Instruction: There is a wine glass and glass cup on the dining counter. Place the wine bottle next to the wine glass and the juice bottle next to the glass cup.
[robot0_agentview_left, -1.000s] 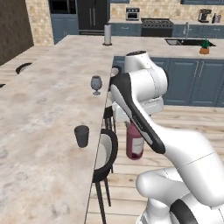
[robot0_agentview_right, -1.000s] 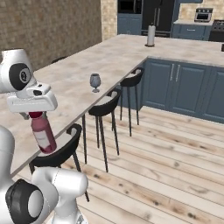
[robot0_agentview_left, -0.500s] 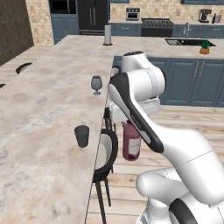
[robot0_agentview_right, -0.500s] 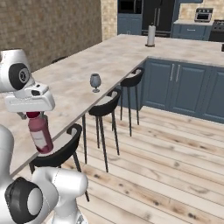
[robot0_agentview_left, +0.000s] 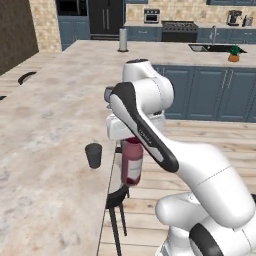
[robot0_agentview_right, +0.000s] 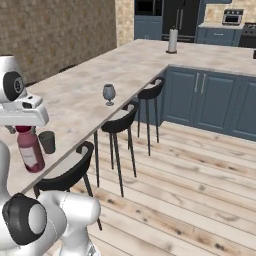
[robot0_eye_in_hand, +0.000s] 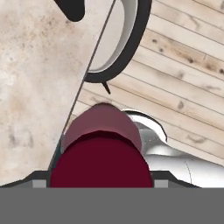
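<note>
Gripper (robot0_agentview_left: 131, 139) jaws clamped on juice bottle (robot0_agentview_left: 132, 164) cap, bottle hanging upright off dining counter (robot0_agentview_left: 45, 130) edge. Glass cup (robot0_agentview_left: 93, 155) at bottle's 9 o'clock, near. Wine glass (robot0_agentview_right: 109, 93) further along counter.

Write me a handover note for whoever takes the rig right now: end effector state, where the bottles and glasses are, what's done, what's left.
End effector: shut on the juice bottle, held upright in the air at the dining counter edge, above a bar stool.
Glass cup: on the counter near its edge, just beside the bottle.
Wine glass: farther along the same edge.
Done: juice bottle picked up and brought near the cup.
Left: set it down by the cup and release; then the wine bottle goes by the wine glass.
</note>
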